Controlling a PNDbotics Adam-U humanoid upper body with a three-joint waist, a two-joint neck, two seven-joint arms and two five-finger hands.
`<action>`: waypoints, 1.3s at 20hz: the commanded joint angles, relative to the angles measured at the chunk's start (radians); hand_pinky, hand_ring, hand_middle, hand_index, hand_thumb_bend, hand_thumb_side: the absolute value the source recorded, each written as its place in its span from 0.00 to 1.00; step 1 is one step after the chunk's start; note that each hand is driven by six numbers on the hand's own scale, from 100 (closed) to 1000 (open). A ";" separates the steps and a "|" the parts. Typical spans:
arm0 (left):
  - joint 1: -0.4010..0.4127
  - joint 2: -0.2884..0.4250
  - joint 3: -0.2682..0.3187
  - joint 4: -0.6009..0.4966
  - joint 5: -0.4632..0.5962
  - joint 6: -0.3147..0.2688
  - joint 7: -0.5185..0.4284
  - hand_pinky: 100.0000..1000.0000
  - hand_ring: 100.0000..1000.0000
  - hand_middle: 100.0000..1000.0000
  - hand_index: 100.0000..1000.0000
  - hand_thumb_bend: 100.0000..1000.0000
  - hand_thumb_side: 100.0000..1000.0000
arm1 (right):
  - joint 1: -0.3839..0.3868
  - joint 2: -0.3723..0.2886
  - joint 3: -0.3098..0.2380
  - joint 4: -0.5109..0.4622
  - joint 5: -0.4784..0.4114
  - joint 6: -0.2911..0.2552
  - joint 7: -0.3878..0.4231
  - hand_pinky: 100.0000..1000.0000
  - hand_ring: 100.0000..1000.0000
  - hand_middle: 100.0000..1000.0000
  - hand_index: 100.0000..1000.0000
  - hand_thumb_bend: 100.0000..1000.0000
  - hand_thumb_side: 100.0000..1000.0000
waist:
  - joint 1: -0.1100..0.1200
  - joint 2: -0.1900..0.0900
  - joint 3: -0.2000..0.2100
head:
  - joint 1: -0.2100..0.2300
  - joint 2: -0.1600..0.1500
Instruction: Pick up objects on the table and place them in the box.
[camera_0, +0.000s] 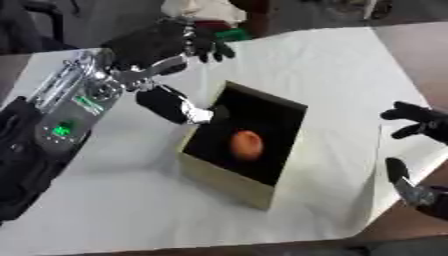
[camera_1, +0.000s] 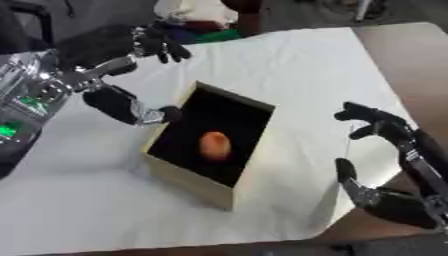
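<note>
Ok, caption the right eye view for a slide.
An orange round object lies in the open box; left hand open at its rim, right hand open beside it.

A white cloth (camera_0: 341, 75) is spread over a brown table (camera_1: 398, 37). A tan box (camera_0: 229, 182) with a black interior is seen, an orange round object (camera_0: 248, 144) inside. At nine o'clock, green lights (camera_0: 63, 129) are shown on a black-and-silver arm (camera_0: 74, 100).

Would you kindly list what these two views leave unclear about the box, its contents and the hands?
- Orange object in the box: blurred in both views, only a rounded shape.
- Box's near inner floor: hidden by its front wall.
- Right hand: partly cut off by the left eye view's edge.
- Left hand: palm side turned away.
</note>
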 joint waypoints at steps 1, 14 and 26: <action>0.032 0.044 0.095 -0.089 0.038 0.052 0.050 0.71 0.63 0.67 0.87 0.38 0.61 | -0.006 -0.012 -0.008 -0.012 0.002 0.000 -0.006 0.64 0.87 0.79 0.98 0.00 0.24 | -0.001 -0.013 -0.004 | 0.002 -0.002; 0.246 -0.018 0.329 -0.114 0.110 0.180 0.253 0.70 0.60 0.65 0.87 0.34 0.63 | -0.005 -0.008 -0.010 -0.013 0.007 0.002 -0.011 0.64 0.88 0.79 0.98 0.00 0.25 | -0.008 -0.006 0.025 | 0.001 0.001; 0.288 -0.053 0.380 -0.098 0.086 0.262 0.449 0.69 0.59 0.63 0.86 0.33 0.62 | -0.006 -0.010 -0.012 -0.013 0.008 0.003 -0.013 0.64 0.88 0.79 0.98 0.00 0.25 | -0.008 -0.003 0.032 | -0.003 -0.004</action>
